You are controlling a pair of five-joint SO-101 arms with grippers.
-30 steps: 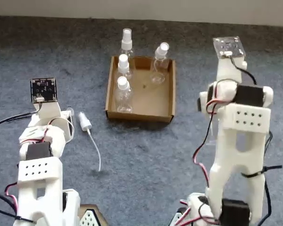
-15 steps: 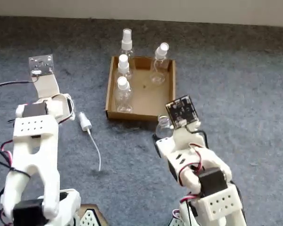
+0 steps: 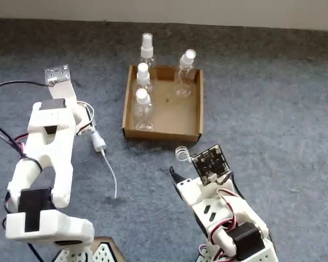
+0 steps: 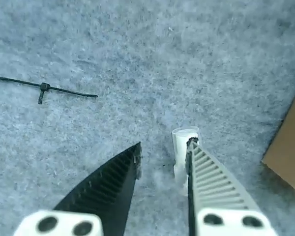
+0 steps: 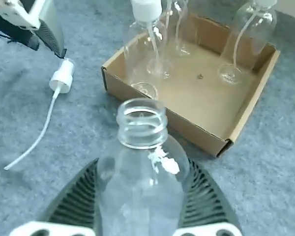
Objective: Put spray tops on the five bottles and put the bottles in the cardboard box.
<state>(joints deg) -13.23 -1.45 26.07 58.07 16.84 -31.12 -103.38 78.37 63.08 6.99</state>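
A clear bottle [image 5: 142, 172] with a bare neck stands upright in my right gripper [image 5: 145, 169], which is shut on its body in front of the cardboard box [image 5: 187, 130]. In the high view this bottle [image 3: 181, 153] rises above the right gripper [image 3: 180, 167], just before the box [image 3: 169, 117]. The box holds four capped bottles [image 3: 143, 106]. One of them stands at its far edge. A loose white spray top [image 3: 98, 143] with a long tube lies left of the box. My left gripper [image 4: 164, 144] is open over it, its pale finger against the spray top [image 4: 182, 147].
A black cable tie [image 4: 44, 87] lies on the grey carpet [image 3: 273, 109] beyond the left gripper. The spray top's thin tube [image 3: 111, 177] trails toward the table's front. The carpet right of the box is bare.
The right arm swung from the back right down to the front, and the open bottle now sits a little further back from the box. The left arm came down over the spray top.
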